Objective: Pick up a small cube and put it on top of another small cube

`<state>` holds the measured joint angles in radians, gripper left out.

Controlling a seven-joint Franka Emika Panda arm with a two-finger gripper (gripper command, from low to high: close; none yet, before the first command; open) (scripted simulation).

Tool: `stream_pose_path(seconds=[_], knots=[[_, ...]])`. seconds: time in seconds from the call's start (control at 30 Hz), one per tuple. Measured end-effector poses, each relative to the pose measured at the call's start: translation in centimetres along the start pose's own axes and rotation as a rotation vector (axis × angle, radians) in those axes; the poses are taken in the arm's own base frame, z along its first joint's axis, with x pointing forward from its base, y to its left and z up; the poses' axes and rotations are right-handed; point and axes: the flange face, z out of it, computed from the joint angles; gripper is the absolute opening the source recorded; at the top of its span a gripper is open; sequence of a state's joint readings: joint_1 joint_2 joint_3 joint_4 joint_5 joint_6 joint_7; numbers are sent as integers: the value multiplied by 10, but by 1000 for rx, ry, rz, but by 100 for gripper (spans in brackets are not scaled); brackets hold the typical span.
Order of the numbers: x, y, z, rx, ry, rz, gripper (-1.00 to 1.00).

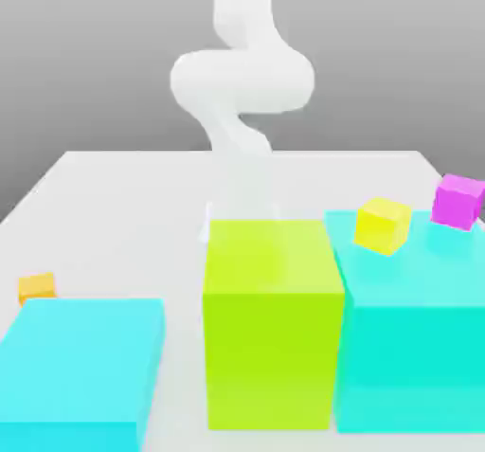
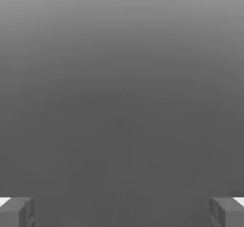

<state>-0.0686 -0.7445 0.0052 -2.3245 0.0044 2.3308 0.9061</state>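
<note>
The small cube [image 1: 37,287] is tiny and orange; it sits on the white table at the exterior view's left, just behind a low cyan block [image 1: 80,370], which covers its lower part. The white arm [image 1: 242,81] rises at the middle of the table, and its base stands behind the tall lime block [image 1: 272,322]. In the hand view my gripper [image 2: 122,212] is open, its two grey fingertips [image 2: 18,212] far apart with nothing between them and only plain grey surface beyond. The gripper is out of the exterior view.
A tall cyan block [image 1: 412,336] stands at the exterior view's right, touching the lime block. A small yellow cube [image 1: 383,226] rests tilted at its top back edge, and a small magenta cube [image 1: 458,200] sits further right. The white table [image 1: 123,185] stretches back behind the blocks.
</note>
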Motion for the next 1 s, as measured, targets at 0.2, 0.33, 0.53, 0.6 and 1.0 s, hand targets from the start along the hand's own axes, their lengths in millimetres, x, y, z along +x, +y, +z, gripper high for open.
stream_pose_path(seconds=[0.2,0.33,0.53,0.6,1.0], knots=[[36,55,82,-156,25,383,0],[56,103,129,-251,57,637,0],[76,189,186,-384,125,1022,0],[79,221,201,-427,154,1151,0],[59,420,256,-660,385,1933,0]])
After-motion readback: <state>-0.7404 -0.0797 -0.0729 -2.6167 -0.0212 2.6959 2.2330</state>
